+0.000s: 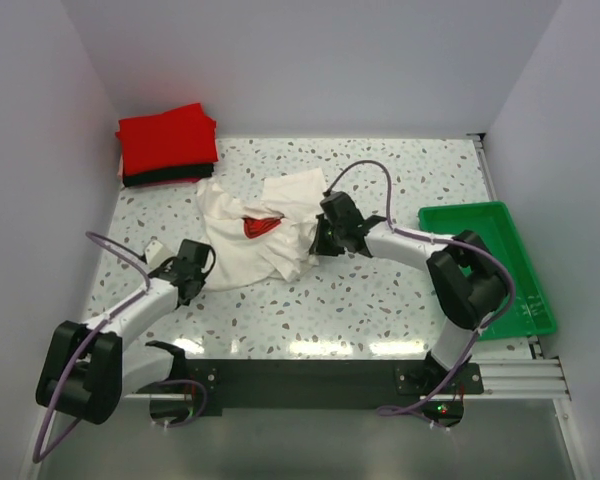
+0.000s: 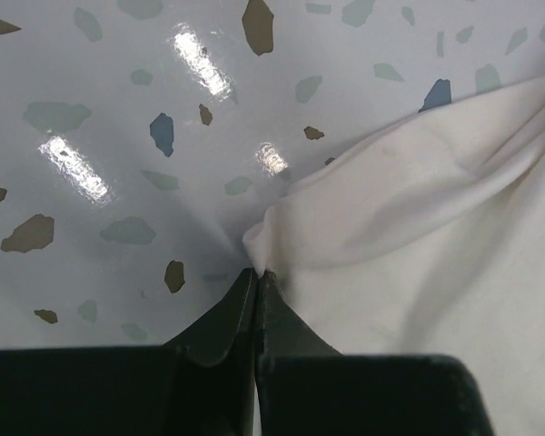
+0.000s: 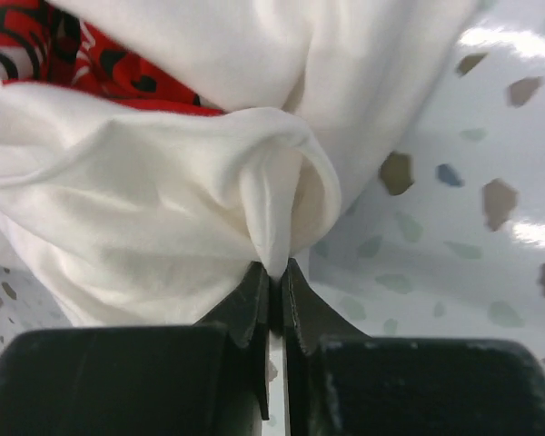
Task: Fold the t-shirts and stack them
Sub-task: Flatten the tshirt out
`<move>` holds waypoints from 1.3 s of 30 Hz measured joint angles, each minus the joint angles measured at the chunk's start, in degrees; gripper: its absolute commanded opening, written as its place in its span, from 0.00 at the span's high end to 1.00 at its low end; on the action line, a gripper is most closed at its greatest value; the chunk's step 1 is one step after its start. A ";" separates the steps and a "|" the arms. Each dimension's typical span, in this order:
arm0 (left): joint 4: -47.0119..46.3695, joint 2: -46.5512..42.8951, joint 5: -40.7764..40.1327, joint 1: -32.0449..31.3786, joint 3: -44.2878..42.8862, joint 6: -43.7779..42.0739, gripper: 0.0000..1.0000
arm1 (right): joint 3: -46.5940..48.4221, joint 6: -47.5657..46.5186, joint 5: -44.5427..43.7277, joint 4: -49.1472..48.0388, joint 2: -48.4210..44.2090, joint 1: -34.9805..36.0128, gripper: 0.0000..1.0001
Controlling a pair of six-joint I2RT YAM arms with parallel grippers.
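From above, the bench is a glossy white slab flecked with grey, brown and bluish chips. Plain pale walls box it in on three sides, and a black rail runs along its near edge by the arm bases. A green tray of hard plastic, shallow and rectangular, sits at the right edge. In the far left corner lies a squared-off pile — a red shirt folded flat on top of a black shirt. The cream-white shirt lies rumpled in the middle of the bench, close beside the pile and well apart from the tray. Its red print peeks out of a fold. The left fingers meet the shirt's left edge and the right fingers its right edge.

At the left wrist, the fingers are matte black wedges, clenched tip to tip on the very corner of the soft cream cloth. The cloth fans away to the right in long shallow creases. Beside it the bare bench gleams with bright streaks of reflected light.

At the right wrist, the fingers are clenched on a rolled lip of the same shirt — a thick, rounded fold standing up between the tips. The cloth bunches in smooth billows above. The print, red with black figures, shows at the upper left, and speckled bench lies to the right.
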State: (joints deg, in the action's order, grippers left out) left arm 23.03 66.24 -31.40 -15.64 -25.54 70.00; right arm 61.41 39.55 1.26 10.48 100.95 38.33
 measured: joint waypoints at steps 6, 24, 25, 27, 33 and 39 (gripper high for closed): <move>3.91 -8.26 1.05 2.80 -3.78 -3.61 1.00 | 3.52 -0.96 1.55 4.09 -1.38 -12.37 1.00; 9.44 -19.74 1.36 10.23 -15.50 -15.82 1.00 | -2.29 -4.59 -2.95 10.56 -23.50 -19.80 0.46; 9.46 -19.74 1.27 10.38 -15.50 -16.26 1.00 | -3.65 -4.61 -2.84 10.75 -24.39 -19.63 0.42; 9.49 -19.69 1.11 10.58 -15.50 -16.98 1.00 | -5.29 -4.63 -3.08 11.30 -25.46 -18.60 0.40; 9.33 -18.82 1.16 10.91 -15.50 -18.34 1.00 | -5.55 -4.85 -5.29 12.09 -24.02 -7.98 0.38; 9.09 -18.12 1.36 11.13 -15.47 -18.78 1.00 | -5.51 -3.48 -7.41 12.28 -18.38 -1.51 0.37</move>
State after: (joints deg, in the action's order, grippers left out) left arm 32.12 48.12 -30.04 -4.51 -41.01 51.22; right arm 55.90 36.07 -6.15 22.76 82.56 36.82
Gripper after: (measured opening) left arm 0.018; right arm 0.623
